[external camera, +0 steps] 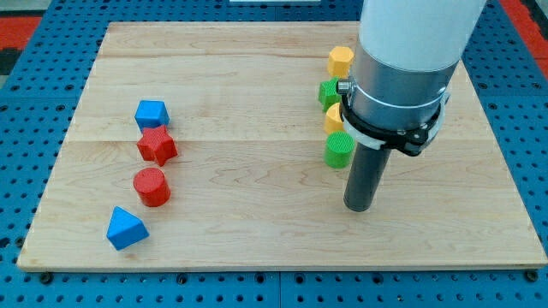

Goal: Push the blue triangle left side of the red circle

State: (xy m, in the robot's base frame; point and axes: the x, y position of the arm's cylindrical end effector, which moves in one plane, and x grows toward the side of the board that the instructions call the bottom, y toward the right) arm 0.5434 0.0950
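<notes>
Our tip (359,206), a bare rod holding nothing, touches no block. Blue triangle (126,228) sits far to its left, just below-left of red circle (151,186); push not yet begun.

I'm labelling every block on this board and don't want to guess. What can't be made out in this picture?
- Green block, camera view: its right part is behind the arm, so its shape is unclear.
- Lower yellow block, camera view: mostly covered by the arm; shape unclear.
- Arm, camera view: cut off by the view's top edge.
- Whether my tip touches the board: not certain. It sits right of the green round block, far from the blue triangle.
</notes>
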